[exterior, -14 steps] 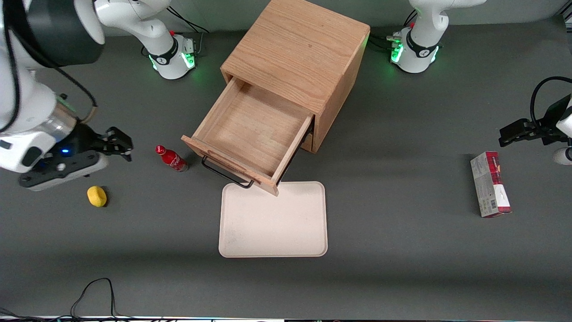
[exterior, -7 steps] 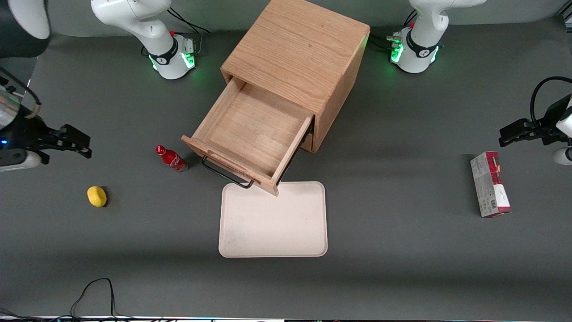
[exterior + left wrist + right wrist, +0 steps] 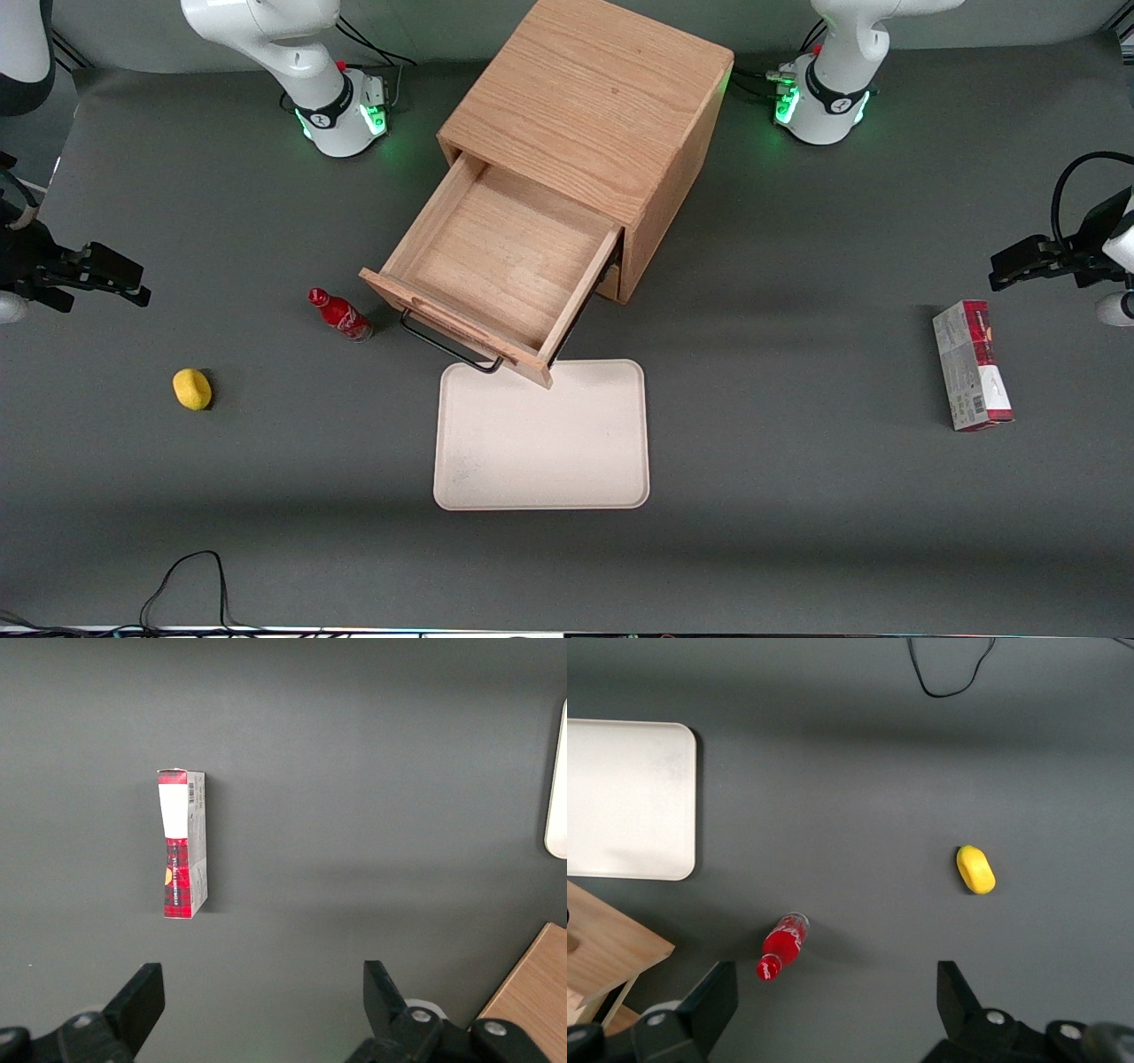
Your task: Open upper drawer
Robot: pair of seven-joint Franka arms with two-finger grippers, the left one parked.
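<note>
The light oak cabinet (image 3: pixel 594 97) stands in the middle of the table. Its upper drawer (image 3: pixel 505 257) is pulled far out toward the front camera, and its wooden inside is bare. A long black wire handle (image 3: pixel 447 347) runs along the drawer front. My gripper (image 3: pixel 133 285) hovers far from the drawer, at the working arm's end of the table. It is open, with nothing between its fingers. In the right wrist view the gripper (image 3: pixel 837 992) hangs above bare mat, and a corner of the drawer (image 3: pixel 611 948) shows.
A red bottle (image 3: pixel 341 315) (image 3: pixel 782 945) lies beside the drawer front. A yellow lemon-like object (image 3: pixel 192 388) (image 3: pixel 975 869) sits near my gripper. A cream tray (image 3: pixel 540 434) (image 3: pixel 629 797) lies in front of the drawer. A red box (image 3: pixel 972 363) (image 3: pixel 182 842) lies toward the parked arm's end.
My gripper has drawn back from beside the red bottle toward the working arm's end of the table. The drawer, bottle and lemon-like object have not moved.
</note>
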